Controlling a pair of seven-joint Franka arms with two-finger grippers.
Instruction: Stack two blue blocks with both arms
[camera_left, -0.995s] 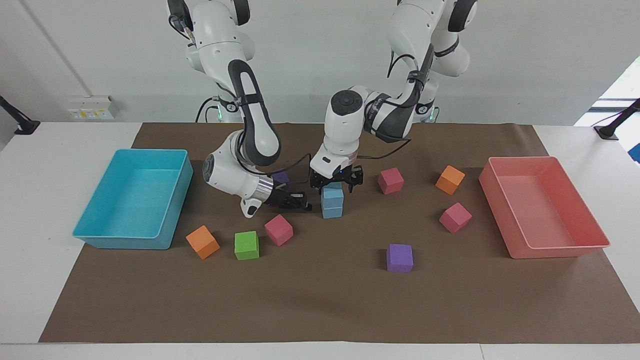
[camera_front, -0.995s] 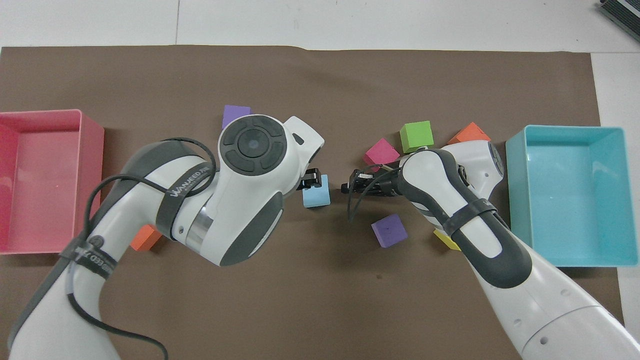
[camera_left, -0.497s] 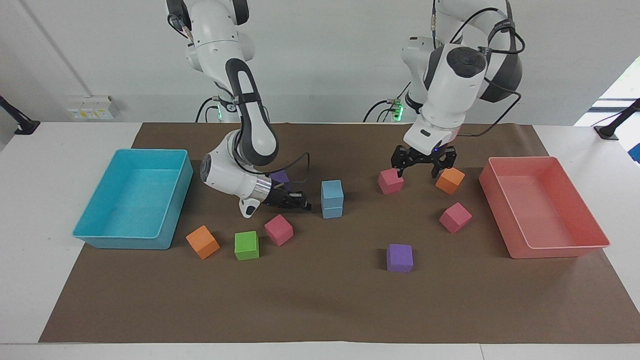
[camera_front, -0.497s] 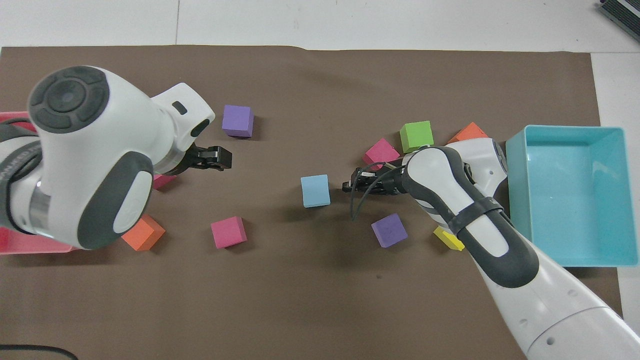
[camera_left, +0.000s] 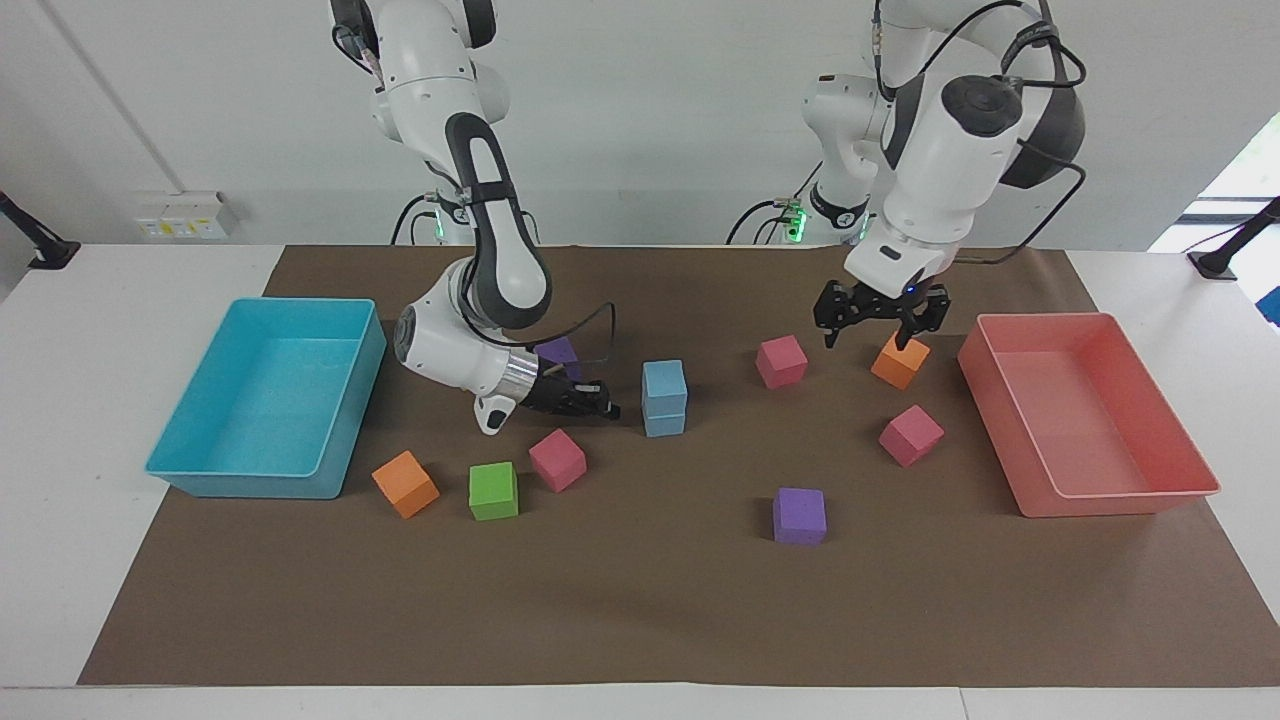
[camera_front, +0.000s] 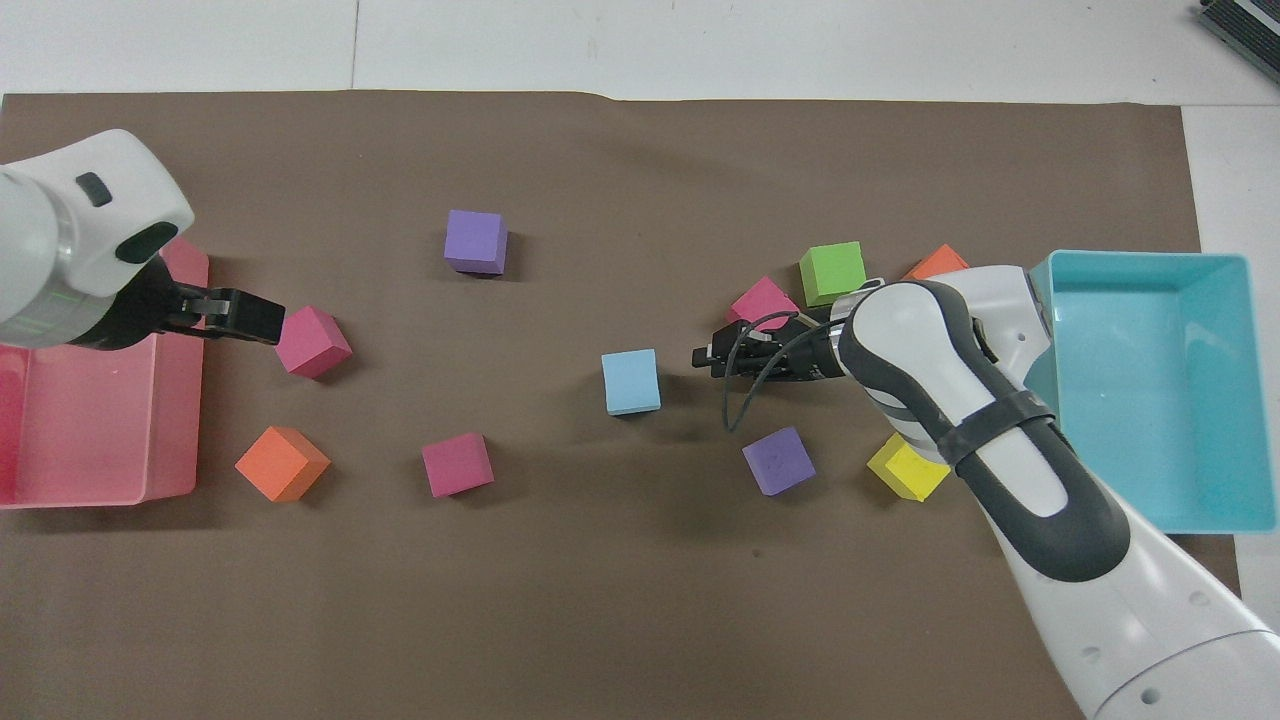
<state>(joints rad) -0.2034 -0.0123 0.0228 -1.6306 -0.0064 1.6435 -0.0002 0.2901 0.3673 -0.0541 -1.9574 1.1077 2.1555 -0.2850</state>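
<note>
The two blue blocks stand stacked mid-mat, the upper blue block (camera_left: 664, 379) (camera_front: 631, 381) squarely on the lower blue block (camera_left: 664, 421). Nothing touches the stack. My right gripper (camera_left: 597, 403) (camera_front: 703, 356) lies low and slanted down beside the stack, toward the right arm's end, pointing at it with a small gap. My left gripper (camera_left: 870, 335) (camera_front: 257, 319) hangs open and empty near a pink cube, close to the pink tray (camera_left: 1120, 495) (camera_front: 90, 480).
The cyan tray (camera_left: 260, 475) (camera_front: 1150, 515) sits at the right arm's end. By the right arm lie purple (camera_left: 557, 351), pink (camera_left: 557, 460), green (camera_left: 493, 491), orange (camera_left: 405, 484) and yellow (camera_front: 908, 470) cubes. Pink cubes (camera_left: 781, 361) (camera_left: 911, 435) and a purple cube (camera_left: 799, 516) lie toward the left arm.
My left arm has let go of the upper blue block, risen and swung away to the pink tray's end. The right arm shifted slightly beside the stack.
</note>
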